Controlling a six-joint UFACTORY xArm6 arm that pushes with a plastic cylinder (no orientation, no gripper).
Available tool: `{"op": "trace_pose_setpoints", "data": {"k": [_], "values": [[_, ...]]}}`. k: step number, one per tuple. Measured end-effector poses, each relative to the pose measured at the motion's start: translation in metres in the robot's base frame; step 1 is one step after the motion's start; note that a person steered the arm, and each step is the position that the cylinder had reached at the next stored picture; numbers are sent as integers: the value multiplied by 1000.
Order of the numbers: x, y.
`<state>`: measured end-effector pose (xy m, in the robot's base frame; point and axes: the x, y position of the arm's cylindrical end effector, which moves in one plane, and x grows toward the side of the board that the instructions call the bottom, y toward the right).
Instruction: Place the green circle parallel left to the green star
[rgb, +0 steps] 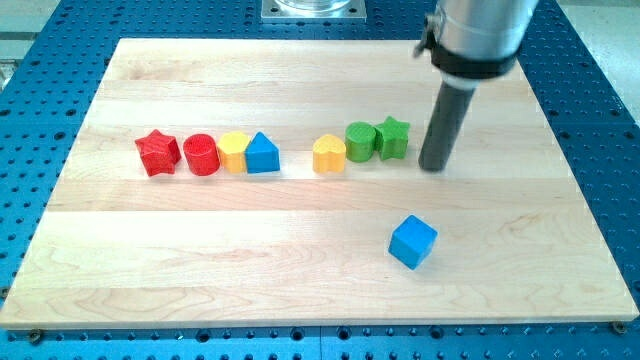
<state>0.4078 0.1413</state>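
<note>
A: Where does my tip (434, 166) stand?

B: Just at three o'clock of the green star (393, 137), apart from it. There's no pincer, only a rod.

A: And the green circle (360, 141)?

B: A short, glossy round block, touching the star at its nine o'clock, level with it; likely already placed, a yellow heart (329, 154) beside.

A light wooden board (300, 260) lies on a blue table (40, 90) full of little holes. The light is bright and even.
</note>
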Motion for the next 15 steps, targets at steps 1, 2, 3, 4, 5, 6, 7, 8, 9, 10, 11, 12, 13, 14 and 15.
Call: {"op": "trace_pose_setpoints", "data": {"k": [1,2,3,4,5,6,7,8,9,10,11,12,13,14,15], "values": [[-55,0],[-64,-14],[-61,-46],[-28,-55],[-10,-51],[-49,-36],[-67,-70],[-59,-111],[-33,-108],[-24,-107],[-18,-104],[-19,-100],[-17,-100],[-16,-100],[-13,-96]]}}
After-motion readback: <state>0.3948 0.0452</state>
